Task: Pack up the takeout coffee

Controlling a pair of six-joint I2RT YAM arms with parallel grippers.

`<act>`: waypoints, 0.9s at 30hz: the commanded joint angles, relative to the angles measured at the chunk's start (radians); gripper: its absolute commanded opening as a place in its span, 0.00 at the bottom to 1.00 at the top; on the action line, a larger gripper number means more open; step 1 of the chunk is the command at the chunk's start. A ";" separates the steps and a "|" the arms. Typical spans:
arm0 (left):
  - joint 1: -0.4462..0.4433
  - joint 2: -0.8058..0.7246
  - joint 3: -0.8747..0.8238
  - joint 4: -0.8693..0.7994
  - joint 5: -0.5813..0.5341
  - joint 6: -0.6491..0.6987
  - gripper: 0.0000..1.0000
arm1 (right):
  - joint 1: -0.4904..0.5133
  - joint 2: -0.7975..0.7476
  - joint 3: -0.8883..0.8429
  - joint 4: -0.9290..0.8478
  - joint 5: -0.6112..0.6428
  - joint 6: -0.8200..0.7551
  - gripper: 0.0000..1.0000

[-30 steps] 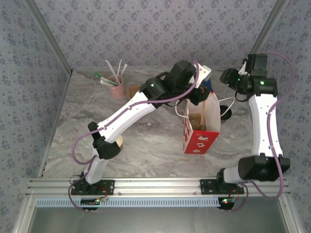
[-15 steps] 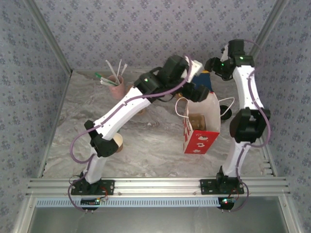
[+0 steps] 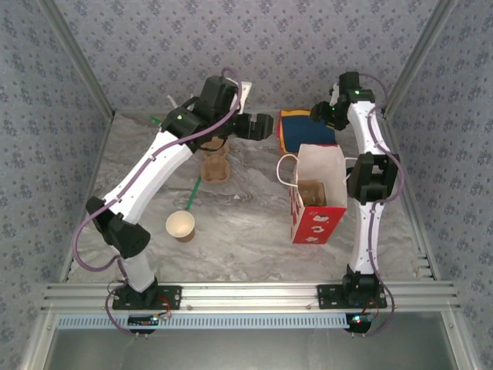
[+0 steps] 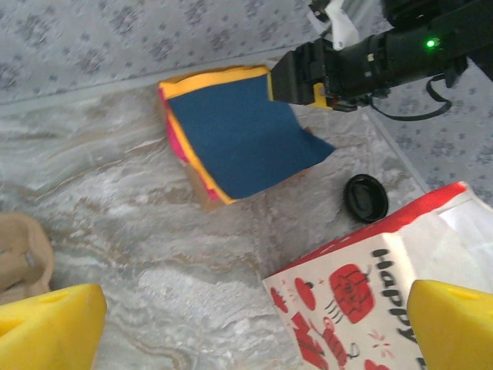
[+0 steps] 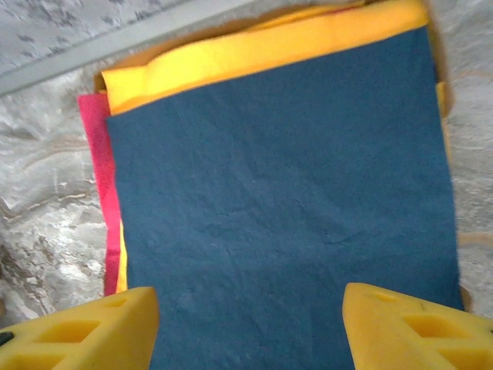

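Both jaws withdrawn — one bag (image 3: pixel 316 223).

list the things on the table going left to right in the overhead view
lidless paper cup → brown pulp tray → red and white paper bag

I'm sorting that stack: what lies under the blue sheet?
A yellow sheet pokes out past its far edge and a pink sheet past its side. The blue sheet covers the rest, so any further layers are hidden.
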 commanded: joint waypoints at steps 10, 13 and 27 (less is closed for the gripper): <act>0.039 -0.091 -0.144 0.068 0.015 -0.061 1.00 | 0.047 0.128 0.089 -0.026 0.030 -0.045 0.68; 0.038 -0.087 -0.151 0.069 0.022 -0.067 1.00 | 0.041 0.126 0.079 -0.030 0.030 -0.045 0.68; 0.038 -0.085 -0.149 0.057 0.029 -0.070 1.00 | 0.072 0.141 0.038 -0.020 0.047 -0.049 0.71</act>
